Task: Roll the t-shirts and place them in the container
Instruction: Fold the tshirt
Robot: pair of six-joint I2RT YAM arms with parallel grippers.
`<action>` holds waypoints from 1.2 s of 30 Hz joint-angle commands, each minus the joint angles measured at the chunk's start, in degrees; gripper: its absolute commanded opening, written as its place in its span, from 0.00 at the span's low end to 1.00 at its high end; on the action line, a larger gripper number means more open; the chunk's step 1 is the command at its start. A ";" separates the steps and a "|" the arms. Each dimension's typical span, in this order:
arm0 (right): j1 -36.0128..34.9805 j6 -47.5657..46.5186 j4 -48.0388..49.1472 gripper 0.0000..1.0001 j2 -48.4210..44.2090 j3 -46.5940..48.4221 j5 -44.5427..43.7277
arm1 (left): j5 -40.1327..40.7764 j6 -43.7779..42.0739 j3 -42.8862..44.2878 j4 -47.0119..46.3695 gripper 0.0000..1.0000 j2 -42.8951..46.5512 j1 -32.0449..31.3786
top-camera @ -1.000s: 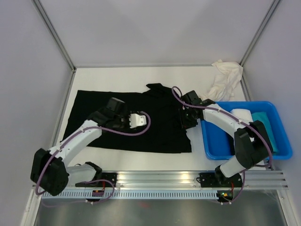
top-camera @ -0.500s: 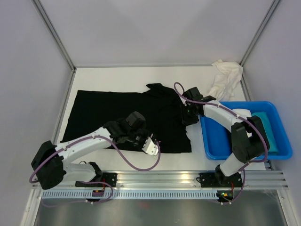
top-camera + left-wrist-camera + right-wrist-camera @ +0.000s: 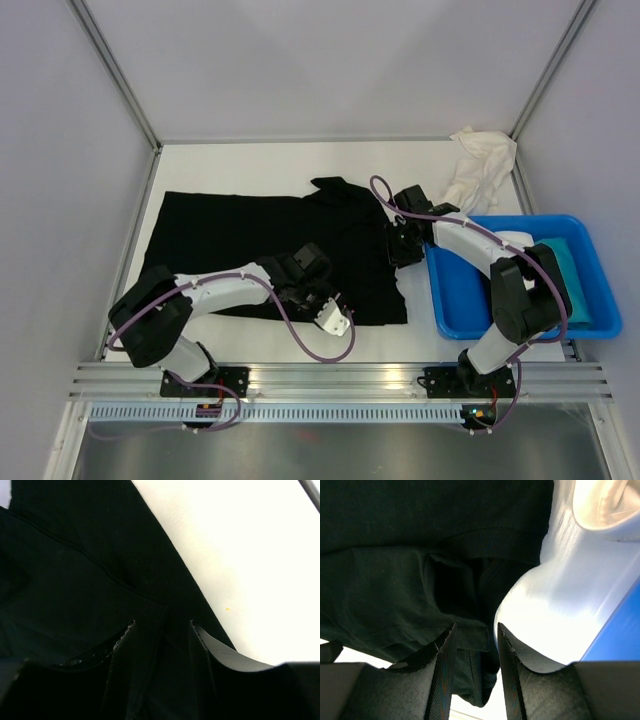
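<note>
Lying across the bench (image 3: pixel 250 160), the black shirt (image 3: pixel 230 240) has its near hem under the left gripper (image 3: pixel 160 627), jaws parted; the right gripper (image 3: pixel 474 627) is at its right edge, jaws part open.

No text, label, brand, number or sign can be read in any view. Nothing legible is made out on the black shirt (image 3: pixel 220 230) or the bin (image 3: pixel 460 300).
</note>
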State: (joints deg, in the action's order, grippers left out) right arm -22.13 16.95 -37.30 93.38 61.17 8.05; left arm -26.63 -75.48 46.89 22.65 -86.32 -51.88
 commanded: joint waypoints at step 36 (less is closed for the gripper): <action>-0.11 -1.13 3.73 0.12 0.40 -3.78 3.20 | 3.25 -5.55 3.29 -3.94 0.02 -5.61 -0.24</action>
State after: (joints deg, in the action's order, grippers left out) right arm -22.15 16.23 -33.36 94.59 55.94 11.70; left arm -23.55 -78.11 50.26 19.31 -94.02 -51.88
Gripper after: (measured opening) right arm 0.121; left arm 0.033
